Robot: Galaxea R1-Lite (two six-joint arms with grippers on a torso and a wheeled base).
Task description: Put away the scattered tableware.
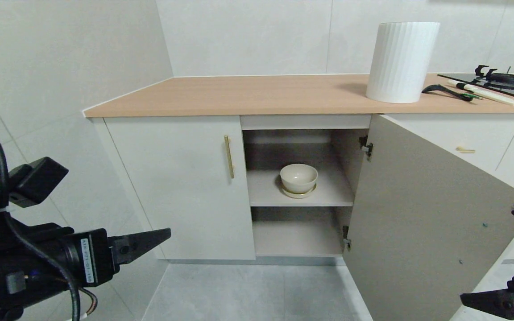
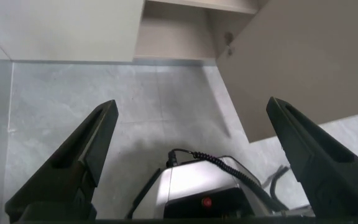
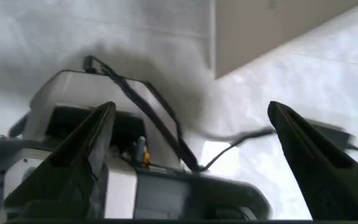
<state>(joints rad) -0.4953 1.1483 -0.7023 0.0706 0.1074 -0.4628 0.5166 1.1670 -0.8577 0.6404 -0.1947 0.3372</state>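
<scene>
One bowl (image 1: 298, 177) sitting on a saucer (image 1: 299, 194) on the upper shelf (image 1: 330, 191), left tool (image 2: 192, 107) and right tool (image 3: 192, 109) hanging low, both spread wide.

- The head camera looked forward and down, from well back, at the cabinet (image 1: 176, 187), its open door (image 1: 417, 214) and the tabletop (image 1: 248, 93).
- The left wrist camera faced down at the floor (image 2: 135, 106) beside the open door (image 2: 303, 56).
- The right wrist camera did likewise; all three shared floor (image 3: 316, 93) and open door (image 3: 260, 25).
</scene>
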